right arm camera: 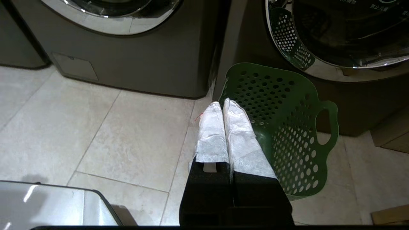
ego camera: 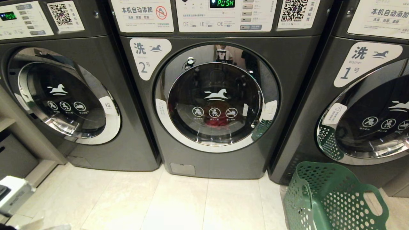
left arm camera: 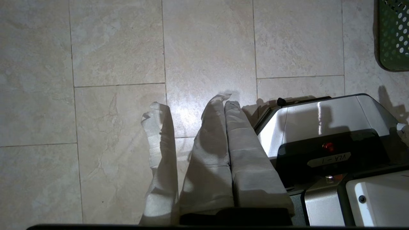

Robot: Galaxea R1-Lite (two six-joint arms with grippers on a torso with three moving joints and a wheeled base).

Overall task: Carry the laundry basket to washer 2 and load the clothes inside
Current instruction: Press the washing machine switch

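Note:
Washer 2 [ego camera: 211,95] stands in the middle of the head view with its round chrome-rimmed door closed. The clothes [ego camera: 219,123] show as a pink-red patch low behind the glass. The laundry basket [ego camera: 332,198] sits on the floor at the lower right, in front of washer 1, and its inside [right arm camera: 287,134] holds nothing. My right gripper [right arm camera: 222,103] hovers shut and empty over the basket's near rim. My left gripper [left arm camera: 224,102] hangs shut and empty over bare tiles beside my base; a corner of the basket [left arm camera: 394,35] lies off to one side.
Washer 1 [ego camera: 367,105] stands on the right and an unnumbered grey washer [ego camera: 64,95] on the left, both with doors closed. A shelf unit [ego camera: 12,150] and a white housing [ego camera: 12,191] sit at the left edge. My silver base [left arm camera: 322,127] is near the left gripper.

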